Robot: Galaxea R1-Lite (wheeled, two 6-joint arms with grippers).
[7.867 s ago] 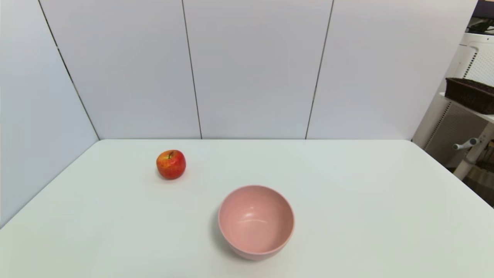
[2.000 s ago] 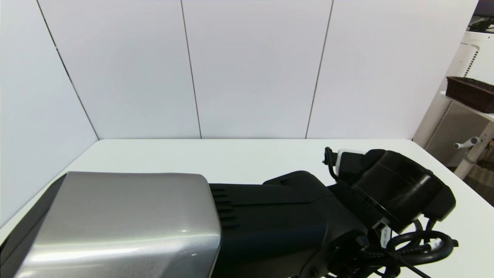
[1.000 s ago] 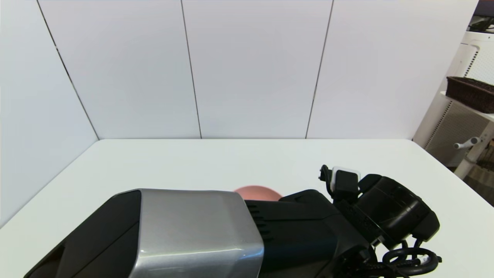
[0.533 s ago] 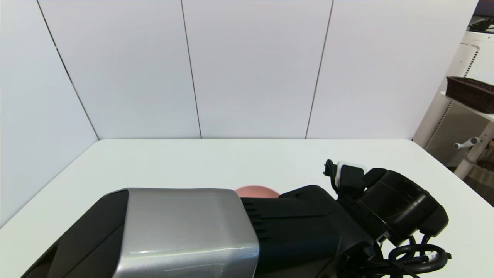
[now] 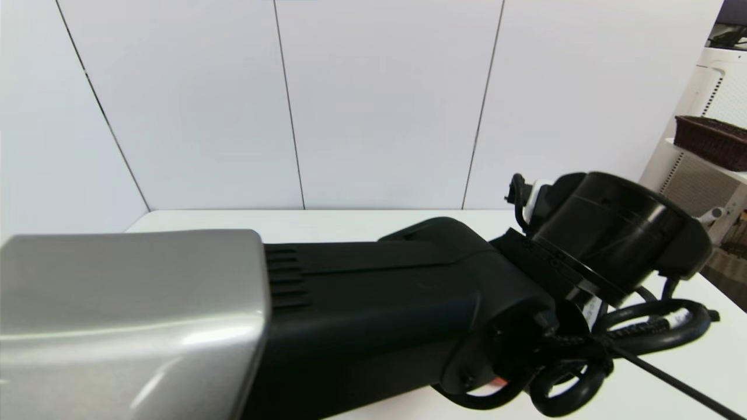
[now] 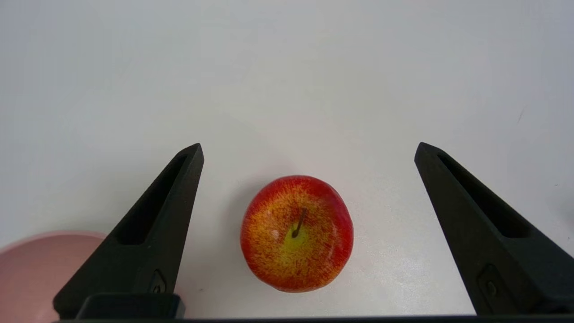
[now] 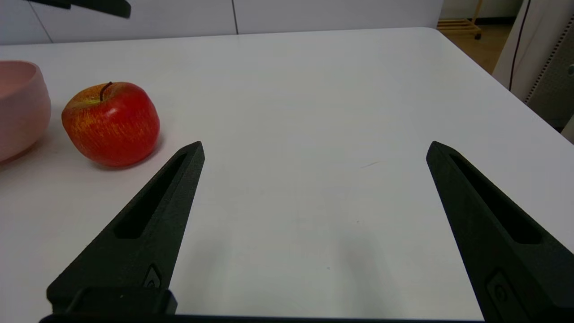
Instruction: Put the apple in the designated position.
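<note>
The red and yellow apple (image 6: 297, 233) stands upright on the bare white tabletop (image 6: 287, 80), stem up, just beside the pink bowl (image 6: 31, 269). My left gripper (image 6: 308, 145) hangs open above it, one finger on each side, touching nothing. The right wrist view shows the apple (image 7: 110, 123) apart from my right gripper (image 7: 315, 143), which is open and empty low over the table. No mark shows the designated position. In the head view my left arm (image 5: 350, 309) hides the apple and bowl.
The pink bowl (image 7: 18, 107) stands empty next to the apple. The table's right edge (image 7: 493, 76) drops off to the floor. A white shelf with a dark basket (image 5: 709, 143) stands beyond that edge. White wall panels close the back and left.
The apple has gone from the far left of the table to beside the bowl. In the last half second my left arm has risen toward the camera, covering the bowl's rim.
</note>
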